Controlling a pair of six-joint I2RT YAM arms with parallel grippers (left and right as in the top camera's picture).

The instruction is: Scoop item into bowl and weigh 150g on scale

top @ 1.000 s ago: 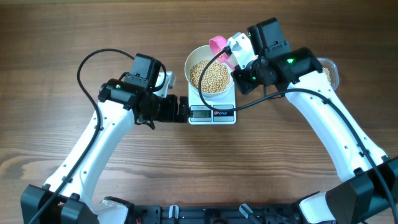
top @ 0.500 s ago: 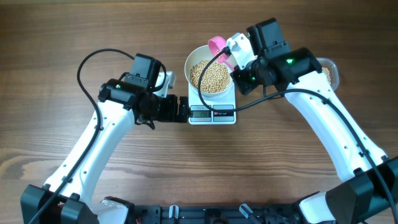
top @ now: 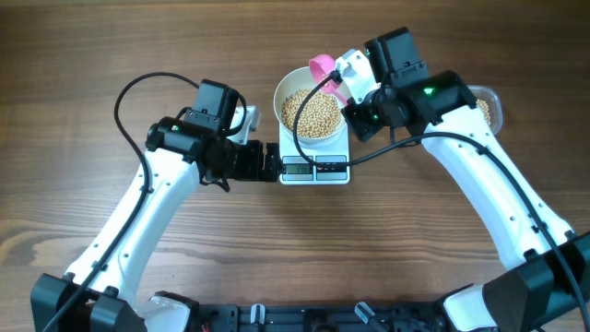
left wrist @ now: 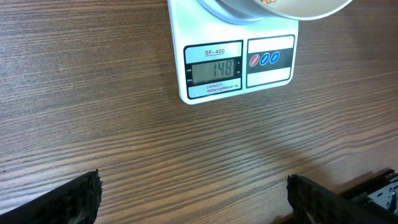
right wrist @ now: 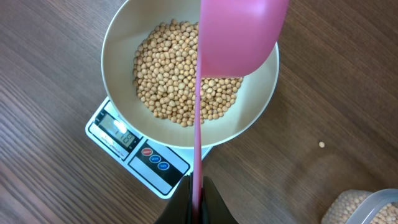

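The white bowl (top: 279, 96) sits on the scale (top: 314, 169) and holds a heap of tan beans (top: 310, 112). In the left wrist view the scale (left wrist: 214, 25) reads 148, with the bowl's underside (left wrist: 280, 9) at the top edge. My right gripper (right wrist: 196, 186) is shut on the thin handle of a pink scoop (right wrist: 239, 34), whose cup hangs over the bowl's (right wrist: 124, 37) far side above the beans (right wrist: 174, 81). My left gripper (left wrist: 193, 193) stands wide open over bare wood just left of the scale, holding nothing.
A clear plastic tub (top: 489, 107) with more beans stands at the right, behind my right arm; its corner (right wrist: 367, 208) shows in the right wrist view. One stray bean (right wrist: 321, 144) lies on the wood between the tub and the scale (right wrist: 149, 158).
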